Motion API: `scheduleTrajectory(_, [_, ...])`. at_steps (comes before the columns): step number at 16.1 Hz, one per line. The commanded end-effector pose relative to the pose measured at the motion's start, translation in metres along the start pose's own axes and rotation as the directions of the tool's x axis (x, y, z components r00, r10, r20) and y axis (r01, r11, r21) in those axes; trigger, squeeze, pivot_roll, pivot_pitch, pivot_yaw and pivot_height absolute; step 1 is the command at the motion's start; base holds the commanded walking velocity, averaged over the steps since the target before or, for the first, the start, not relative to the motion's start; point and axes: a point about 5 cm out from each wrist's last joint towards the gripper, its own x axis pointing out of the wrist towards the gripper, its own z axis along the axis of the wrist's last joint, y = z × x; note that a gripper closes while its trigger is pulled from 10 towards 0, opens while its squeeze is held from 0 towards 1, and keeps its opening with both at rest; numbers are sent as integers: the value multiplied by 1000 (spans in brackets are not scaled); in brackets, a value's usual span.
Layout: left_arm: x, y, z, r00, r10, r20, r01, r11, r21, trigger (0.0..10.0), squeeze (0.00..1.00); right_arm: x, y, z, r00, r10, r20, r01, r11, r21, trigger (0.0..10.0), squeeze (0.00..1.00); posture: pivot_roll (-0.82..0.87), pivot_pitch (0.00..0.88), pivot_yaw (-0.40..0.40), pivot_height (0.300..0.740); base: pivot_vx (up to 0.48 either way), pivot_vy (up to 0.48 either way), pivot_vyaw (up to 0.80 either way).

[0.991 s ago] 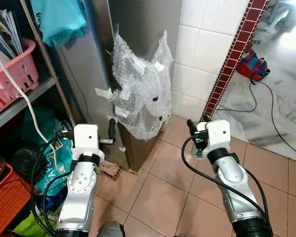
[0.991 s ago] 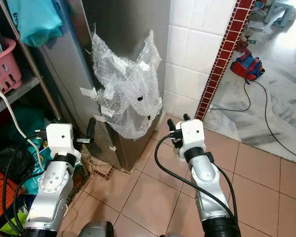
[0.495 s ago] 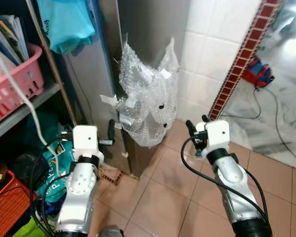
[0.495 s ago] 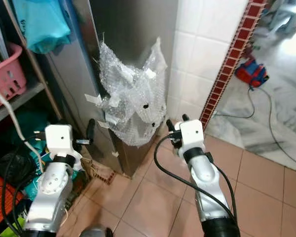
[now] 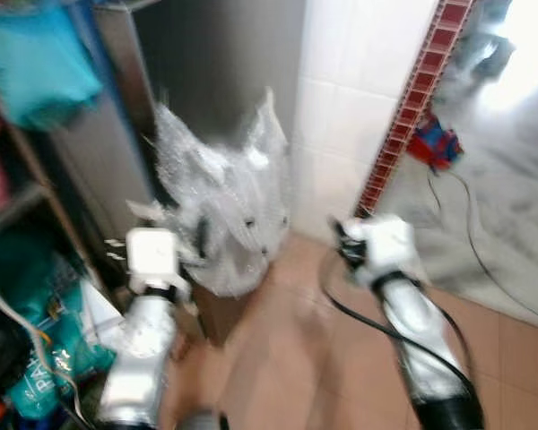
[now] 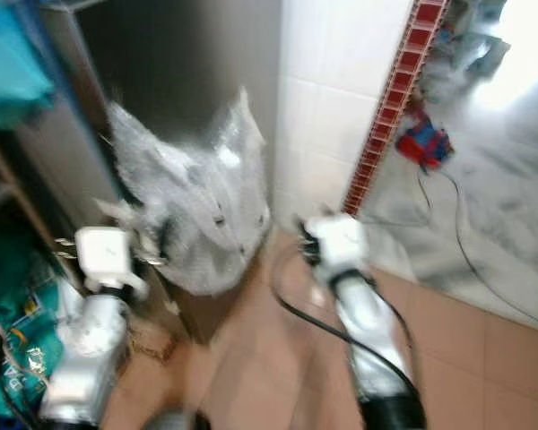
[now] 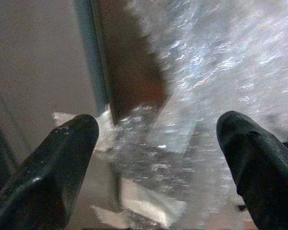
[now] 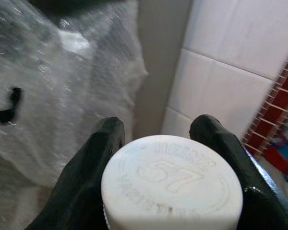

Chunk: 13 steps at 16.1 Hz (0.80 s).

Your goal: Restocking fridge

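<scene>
The grey fridge point(image 5: 215, 81) stands ahead, its lower corner wrapped in taped bubble wrap point(image 5: 220, 210). Both eye views are blurred. My left gripper point(image 7: 168, 143) is open and empty, close to the bubble wrap point(image 7: 221, 72) at the fridge's edge. My right gripper point(image 8: 158, 127) is shut on a bottle with a white Heinz cap point(image 8: 173, 182), held in front of the fridge's side and the tiled wall. The bottle's body is hidden below the cap. In the left eye view my right gripper point(image 5: 345, 242) is raised just right of the wrapped corner.
A shelf unit with a teal bag point(image 5: 36, 72) stands at left, teal packets point(image 5: 45, 358) at its foot. White wall tiles point(image 5: 350, 98) and a red tile strip point(image 5: 408, 107) lie right of the fridge. A red-blue bag point(image 5: 433, 143) and black cable point(image 5: 471, 242) lie on the floor beyond.
The whole picture has shifted and gone blurry, so the camera is moving. Both arms have moved a little, and the right gripper still holds the bottle.
</scene>
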Motion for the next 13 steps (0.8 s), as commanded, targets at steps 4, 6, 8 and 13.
scheduleTrajectory(4, [-1, 0, 2, 1000, 16, 10, -16, 1000, 8, 10000, 0, -5, -9, 1, 1000, -18, 7, 19, 1000, -24, 10000, 0, 38, 26, -20, 740, 0, 0, 0])
scheduleTrajectory(6, [9, 8, 4, 999, 33, 11, -33, 999, 12, 10000, 0, -5, -8, 4, 1000, -18, 12, 19, 1000, -25, 10000, 0, 24, 42, -10, 740, 0, 0, 0])
scheduleTrajectory(8, [22, 19, 9, 998, 62, 24, -63, 998, 16, 10000, 0, -8, -11, 5, 1000, -25, 13, 26, 999, -31, 10000, 0, 8, 57, -7, 740, 0, 0, 0])
scheduleTrajectory(13, [58, 20, 21, 998, 52, 30, -51, 998, -30, 10000, 0, -19, -17, 4, 999, -42, -3, 42, 998, -43, 10000, 0, -26, 91, -7, 740, 0, 0, 0])
